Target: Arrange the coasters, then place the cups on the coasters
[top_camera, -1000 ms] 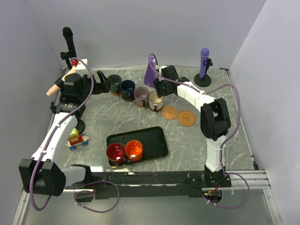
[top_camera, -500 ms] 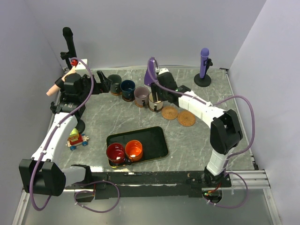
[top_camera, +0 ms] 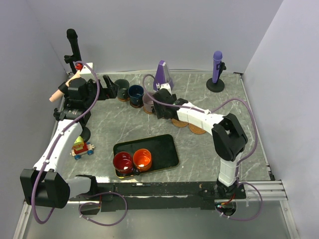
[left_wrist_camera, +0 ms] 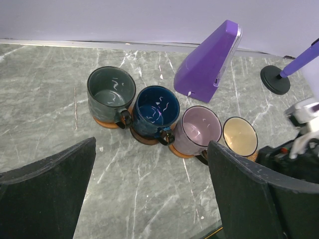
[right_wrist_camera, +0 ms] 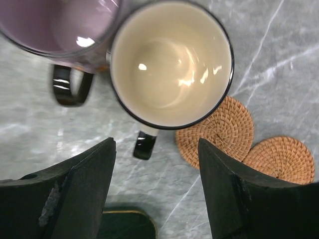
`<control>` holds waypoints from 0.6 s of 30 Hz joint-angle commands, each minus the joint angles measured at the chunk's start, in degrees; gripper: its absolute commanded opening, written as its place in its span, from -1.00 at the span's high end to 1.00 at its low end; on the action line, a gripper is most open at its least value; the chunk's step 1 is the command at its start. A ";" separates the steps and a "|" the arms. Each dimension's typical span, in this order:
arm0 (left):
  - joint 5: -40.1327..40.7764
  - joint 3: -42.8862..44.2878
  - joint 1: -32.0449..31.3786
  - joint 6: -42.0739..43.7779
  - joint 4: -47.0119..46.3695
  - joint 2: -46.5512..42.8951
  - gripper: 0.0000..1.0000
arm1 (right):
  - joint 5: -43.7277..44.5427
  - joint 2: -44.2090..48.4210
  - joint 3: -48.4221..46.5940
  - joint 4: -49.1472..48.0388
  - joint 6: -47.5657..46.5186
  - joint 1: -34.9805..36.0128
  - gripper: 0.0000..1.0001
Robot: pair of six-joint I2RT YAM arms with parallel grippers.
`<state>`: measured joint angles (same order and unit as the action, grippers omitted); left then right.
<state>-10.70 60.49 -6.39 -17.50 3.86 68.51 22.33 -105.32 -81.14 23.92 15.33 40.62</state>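
As it stretches left, right hand (right_wrist_camera: pixel 155 149) gapes, seemingly above cream cup (right_wrist_camera: pixel 171 62).

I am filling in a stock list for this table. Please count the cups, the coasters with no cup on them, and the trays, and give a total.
cups: 6 (dark green-grey, navy, lilac, cream, orange, red)
coasters with no cup: 2
black tray: 1
total: 9

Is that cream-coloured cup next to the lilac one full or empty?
Empty. The right wrist view looks straight down into the cream cup and shows only its bare, shiny inside.
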 commanded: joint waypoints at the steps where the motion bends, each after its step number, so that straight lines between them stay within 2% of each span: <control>1: -0.46 1.21 0.24 -0.43 -2.63 -0.57 -0.93 | 4.13 -2.00 -1.74 1.22 1.02 0.25 -0.47; 18: -0.82 1.12 0.24 -0.61 -2.72 -0.40 -0.93 | 7.38 -0.68 0.72 0.69 -0.48 -0.45 -0.44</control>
<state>-10.70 60.49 -6.39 -17.69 3.81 68.51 27.20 -107.61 -81.06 25.21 15.33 40.60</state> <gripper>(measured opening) 0.967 0.727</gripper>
